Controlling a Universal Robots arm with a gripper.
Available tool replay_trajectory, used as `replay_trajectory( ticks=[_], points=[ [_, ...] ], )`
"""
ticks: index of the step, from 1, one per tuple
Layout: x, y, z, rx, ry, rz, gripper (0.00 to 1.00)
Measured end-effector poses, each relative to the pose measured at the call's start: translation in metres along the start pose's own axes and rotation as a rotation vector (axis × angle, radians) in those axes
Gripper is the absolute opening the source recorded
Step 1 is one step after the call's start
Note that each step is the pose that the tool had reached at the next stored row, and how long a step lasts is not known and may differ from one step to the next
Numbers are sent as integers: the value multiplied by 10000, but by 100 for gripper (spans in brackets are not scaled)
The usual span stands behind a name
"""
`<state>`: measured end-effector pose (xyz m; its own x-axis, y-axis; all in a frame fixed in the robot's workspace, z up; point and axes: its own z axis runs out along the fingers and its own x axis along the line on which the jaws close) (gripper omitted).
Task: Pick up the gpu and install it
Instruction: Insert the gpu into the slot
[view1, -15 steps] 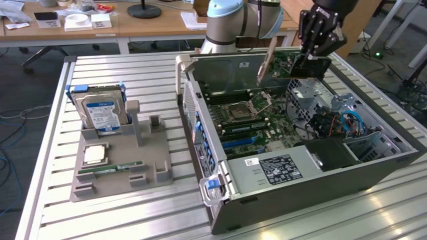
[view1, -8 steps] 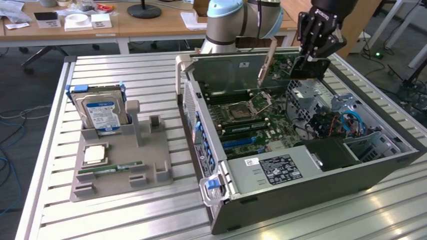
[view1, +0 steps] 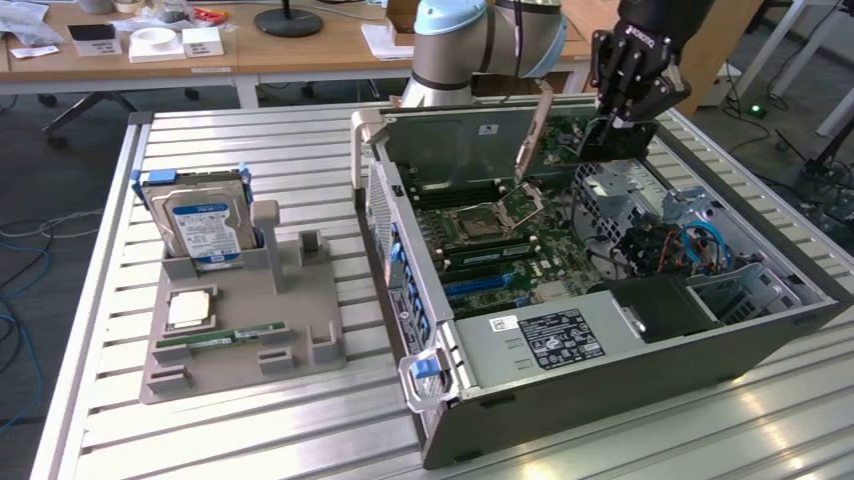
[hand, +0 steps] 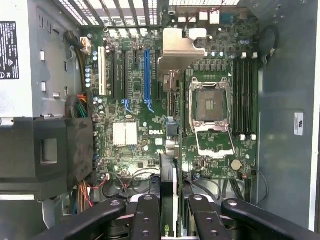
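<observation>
Dark gpu (view1: 621, 143) clenched in tool (view1: 619, 120), hanging over open PC case (view1: 400, 250); pickup done, carry-to-slot step. Seating prob needs card edge lined up w/ blue slot (hand: 147, 75).

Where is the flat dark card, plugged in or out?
Out. The black tool holds the flat dark circuit card above the open grey computer case; the long blue slot sits empty.

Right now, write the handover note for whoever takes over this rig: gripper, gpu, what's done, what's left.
Gripper: shut on the gpu, the card clamped between its fingers.
Gpu: in the air over the open computer case, above the motherboard.
Done: pick-up.
Left: the install; the card sits in no slot, and the expansion slots are bare.
</observation>
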<state>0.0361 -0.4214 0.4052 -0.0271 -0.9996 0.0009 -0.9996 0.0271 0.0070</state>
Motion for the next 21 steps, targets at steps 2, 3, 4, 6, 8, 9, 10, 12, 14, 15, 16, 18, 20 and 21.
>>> replay_trajectory(
  ticks=[2, 3, 4, 6, 8, 9, 10, 12, 14, 15, 16, 18, 20, 21],
  points=[
    [1, 25, 21, 20, -1, -34, 26],
    [1, 36, 31, 28, 0, -51, 26],
    [1, 46, 36, 32, -1, -66, 26],
    [1, 48, 37, 33, 3, -76, 26],
    [1, 48, 37, 33, 2, -77, 26],
    [1, 48, 38, 33, 2, -76, 26],
    [1, 48, 38, 33, 2, -76, 26],
    [1, 49, 44, 34, -2, -76, 26],
    [2, 57, 71, 45, 0, -73, 26],
    [1, 59, 83, 48, 1, -75, 26],
    [1, 62, 92, 50, 1, -75, 26],
    [1, 63, 95, 49, 3, -77, 26],
    [2, 64, 96, 50, 1, -76, 26],
    [2, 64, 96, 50, 1, -76, 26]
  ],
)
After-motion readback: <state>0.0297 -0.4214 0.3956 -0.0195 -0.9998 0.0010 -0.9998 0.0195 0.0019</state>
